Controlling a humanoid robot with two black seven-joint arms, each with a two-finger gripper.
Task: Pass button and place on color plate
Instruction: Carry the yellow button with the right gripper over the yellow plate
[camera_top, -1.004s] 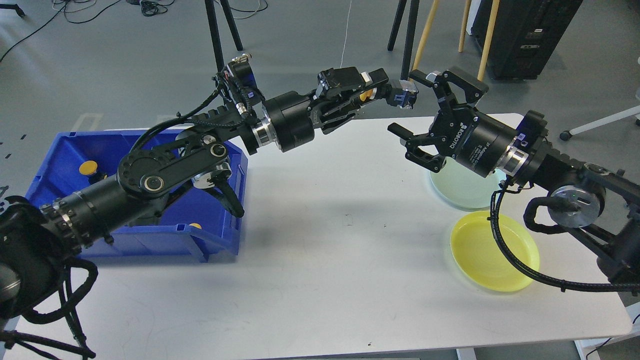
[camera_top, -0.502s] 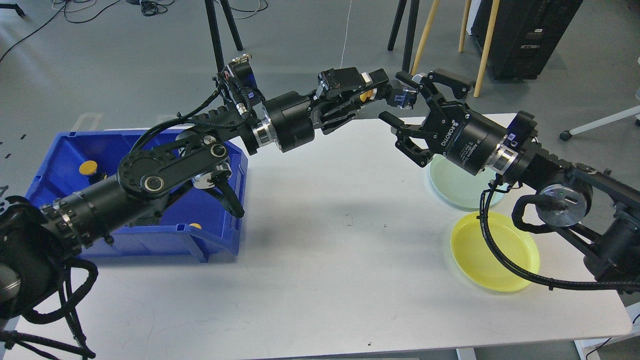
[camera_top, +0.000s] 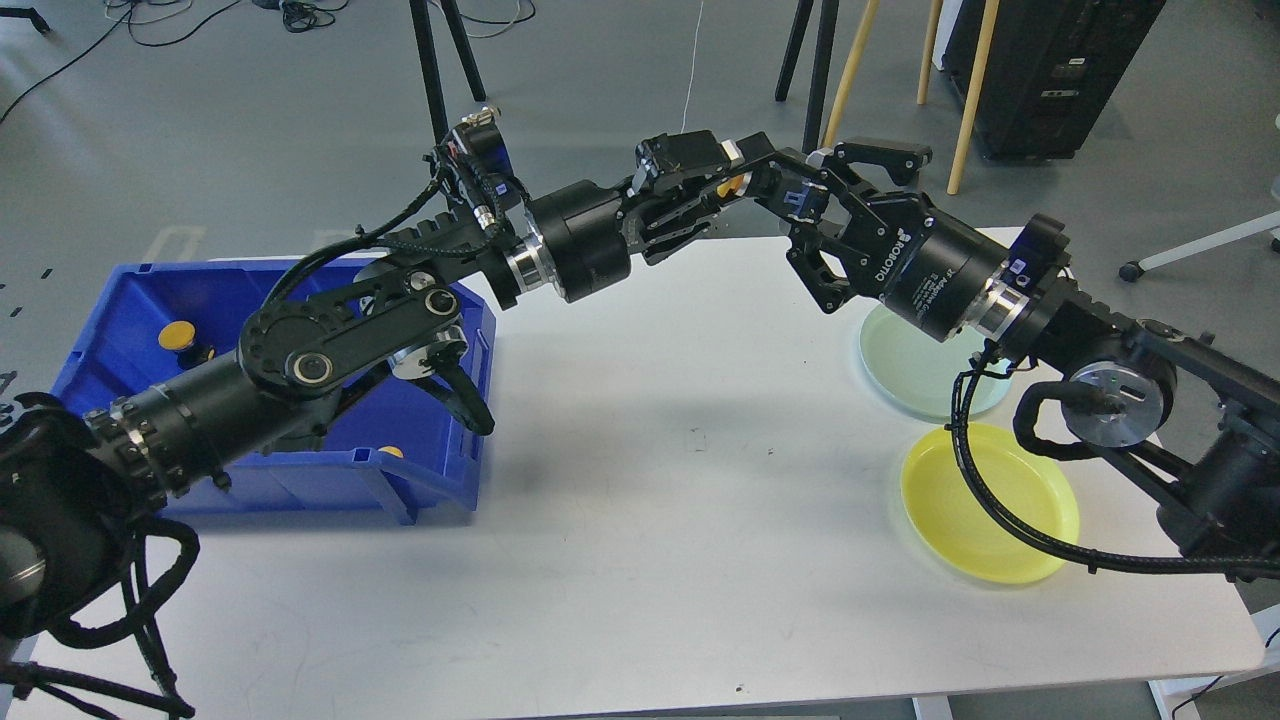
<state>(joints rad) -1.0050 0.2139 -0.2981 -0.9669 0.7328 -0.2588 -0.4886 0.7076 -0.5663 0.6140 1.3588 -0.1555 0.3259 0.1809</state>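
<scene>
Passing step, mid-air, above far edge of white table.

Head view: left gripper pinching small yellow round button; only little bit of button peeks out. Right gripper reaching in around left gripper's tip. Cannot tell if right fingers touch button yet.

Round yellow plastic plate near right table edge, bare. Pale green round plate just behind it. Blue plastic bin at left holds more yellow buttons.

Next, my guess: left lets go. Then carry to yellow plate.
</scene>
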